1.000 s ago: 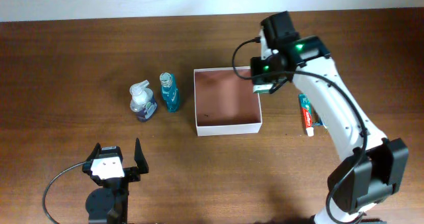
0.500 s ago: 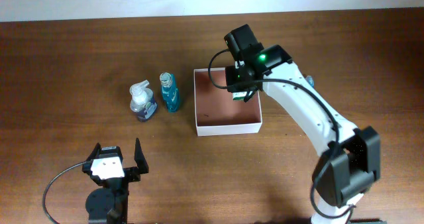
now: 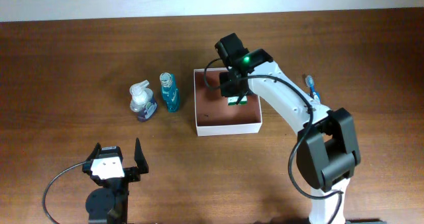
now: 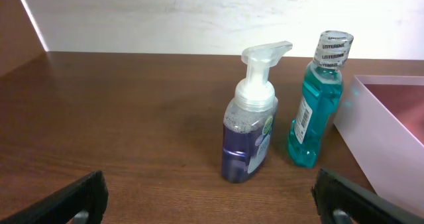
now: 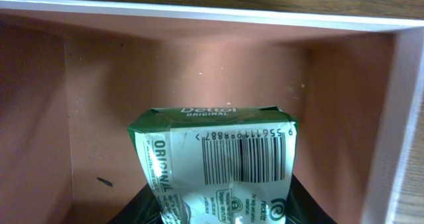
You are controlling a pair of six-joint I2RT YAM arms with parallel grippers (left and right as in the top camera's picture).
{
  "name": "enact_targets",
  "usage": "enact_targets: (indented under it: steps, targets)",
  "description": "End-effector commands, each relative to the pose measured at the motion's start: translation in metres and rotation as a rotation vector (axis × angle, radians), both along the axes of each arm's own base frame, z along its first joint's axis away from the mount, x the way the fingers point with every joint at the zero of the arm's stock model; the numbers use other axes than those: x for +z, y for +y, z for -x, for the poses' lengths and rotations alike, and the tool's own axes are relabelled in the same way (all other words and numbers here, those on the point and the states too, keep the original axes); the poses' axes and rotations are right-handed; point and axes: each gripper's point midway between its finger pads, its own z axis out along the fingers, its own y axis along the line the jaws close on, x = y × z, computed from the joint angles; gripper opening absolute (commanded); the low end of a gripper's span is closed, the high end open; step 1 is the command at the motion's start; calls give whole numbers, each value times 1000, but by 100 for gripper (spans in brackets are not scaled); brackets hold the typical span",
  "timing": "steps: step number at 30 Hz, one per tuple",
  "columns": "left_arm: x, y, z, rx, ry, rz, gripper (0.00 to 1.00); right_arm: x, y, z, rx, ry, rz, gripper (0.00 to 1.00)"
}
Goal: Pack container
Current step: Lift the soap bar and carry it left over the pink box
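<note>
Green and white, a Dettol packet point(image 5: 218, 161) sits clamped between the right fingers point(image 3: 236, 96), which are closed on its upper part; in the right wrist view the dark tips point(image 5: 149, 207) flank it on both sides, with its barcode facing the camera. Directly below these fingers lies the container point(image 3: 228, 128), a shallow square box with thin white walls and a pinkish-brown floor point(image 5: 185, 65); the packet hangs inside its walls, near the middle; whether it touches the floor cannot be told. Left of the right fingers, just outside the container's wall, stands a teal mouthwash bottle point(image 3: 170, 93); beside it, further left, stands a pump bottle of purple soap point(image 3: 142, 103); both are upright on the brown wooden counter point(image 3: 66, 65). The left fingers point(image 3: 116, 159) hover well apart from the bottles, spread wide and holding nothing; ahead of them the pump bottle point(image 4: 252, 138) and the mouthwash bottle point(image 4: 317, 111) stand side by side, with the container's pale wall point(image 4: 391, 124) ahead to their right.
</note>
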Motion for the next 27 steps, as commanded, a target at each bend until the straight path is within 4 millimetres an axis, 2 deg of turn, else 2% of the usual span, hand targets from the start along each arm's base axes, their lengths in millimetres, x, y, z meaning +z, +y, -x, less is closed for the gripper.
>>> enact_targets:
  steps: [1,21,27]
  targets:
    - [-2,-2,-1,-15,-1,-12,99,-12,3,-1,-6,6,21,36]
    - [-2,-2,-1,-15,-1,-12,99,-65,0,-6,-15,71,55,36]
    - [-2,-2,-1,-15,-1,-12,99,-68,-1,-6,-17,75,57,36]
